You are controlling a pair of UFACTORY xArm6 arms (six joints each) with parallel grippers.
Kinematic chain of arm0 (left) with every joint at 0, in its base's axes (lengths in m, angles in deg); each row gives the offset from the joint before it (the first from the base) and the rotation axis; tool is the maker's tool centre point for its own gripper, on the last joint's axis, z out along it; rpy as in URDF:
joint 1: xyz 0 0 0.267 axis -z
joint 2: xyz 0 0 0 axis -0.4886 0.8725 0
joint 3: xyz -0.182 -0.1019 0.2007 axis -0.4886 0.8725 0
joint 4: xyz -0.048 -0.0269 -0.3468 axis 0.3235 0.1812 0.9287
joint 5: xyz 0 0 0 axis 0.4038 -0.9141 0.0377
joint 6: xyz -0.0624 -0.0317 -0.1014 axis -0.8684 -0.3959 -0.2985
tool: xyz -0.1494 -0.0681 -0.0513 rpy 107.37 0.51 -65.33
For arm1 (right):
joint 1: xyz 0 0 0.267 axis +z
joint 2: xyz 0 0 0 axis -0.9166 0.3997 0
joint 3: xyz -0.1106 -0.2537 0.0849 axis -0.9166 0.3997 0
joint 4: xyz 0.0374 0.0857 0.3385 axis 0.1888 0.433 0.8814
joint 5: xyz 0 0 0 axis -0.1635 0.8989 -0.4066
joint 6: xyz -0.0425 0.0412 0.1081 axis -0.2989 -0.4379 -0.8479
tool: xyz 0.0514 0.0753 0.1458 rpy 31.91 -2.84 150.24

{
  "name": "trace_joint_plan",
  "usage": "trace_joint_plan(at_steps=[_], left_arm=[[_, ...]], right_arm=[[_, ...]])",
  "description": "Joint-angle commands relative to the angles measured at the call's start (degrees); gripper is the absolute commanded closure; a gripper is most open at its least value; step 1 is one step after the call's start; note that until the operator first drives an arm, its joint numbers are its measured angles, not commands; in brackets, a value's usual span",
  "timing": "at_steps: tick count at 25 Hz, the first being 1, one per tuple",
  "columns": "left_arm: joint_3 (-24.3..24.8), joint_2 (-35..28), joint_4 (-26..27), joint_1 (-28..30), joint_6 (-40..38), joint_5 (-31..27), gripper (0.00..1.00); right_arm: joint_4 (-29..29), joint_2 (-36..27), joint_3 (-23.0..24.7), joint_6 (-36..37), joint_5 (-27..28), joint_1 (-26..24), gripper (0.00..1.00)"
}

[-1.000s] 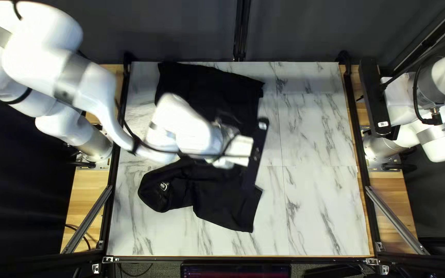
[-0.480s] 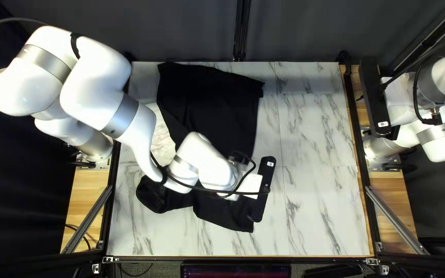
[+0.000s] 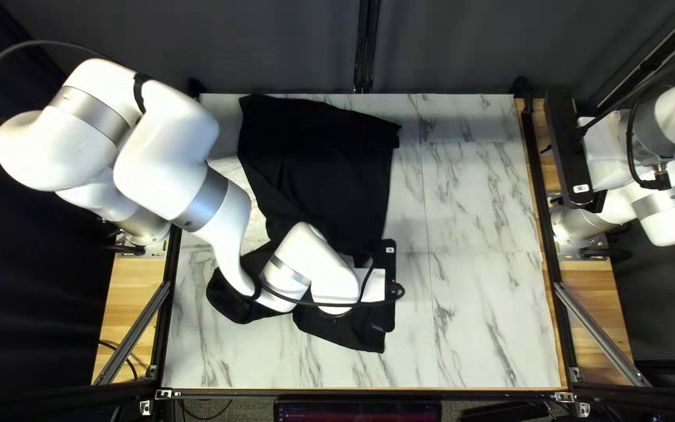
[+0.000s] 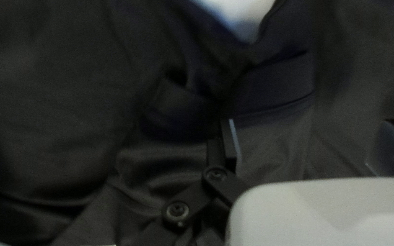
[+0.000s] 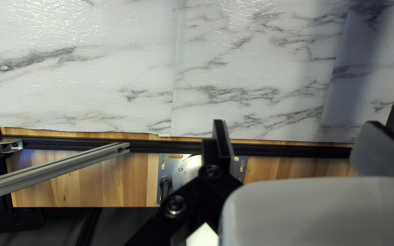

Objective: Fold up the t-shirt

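So the shirt point(image 3: 322, 156) is lying on the table point(image 3: 486, 328), left arm point(image 3: 169, 164) kinda blocking its middle. Left gripper point(image 3: 373, 285) is hovering over it, fingers standing wide apart, can't tell if they're touching cloth. Right gripper point(image 3: 601, 148) is gaping too.

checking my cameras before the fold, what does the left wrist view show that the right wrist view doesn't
Only the left wrist view: the black t-shirt, creased, under and ahead of the left gripper.

Only the right wrist view: the wood beyond the table's edge and the grey metal bar.

Both: an open gripper, fingers apart with nothing gripped; the right gripper is the second. The marbled tabletop is plain in the right wrist view; I cannot tell whether the left's pale patch is tabletop.
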Motion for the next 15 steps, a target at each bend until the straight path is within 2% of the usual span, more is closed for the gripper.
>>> trace_joint_plan(at_steps=[1,9,12,15], left_arm=[[-0.1,0.3,0.4,-1.1,1.1,0.5,1.0],[-1.2,-0.8,0.8,-1.4,3.9,-1.1,1.0],[0.0,-5.4,0.5,-1.1,5.0,-4.8,1.0],[2.2,-14.9,-0.5,-0.2,6.7,-13.2,1.0]], right_arm=[[0.0,0.0,0.0,0.0,0.0,0.0,0.0],[0.0,0.0,0.0,0.0,0.0,0.0,0.0],[0.0,0.0,0.0,0.0,0.0,0.0,0.0],[0.0,0.0,0.0,0.0,0.0,0.0,0.0]])
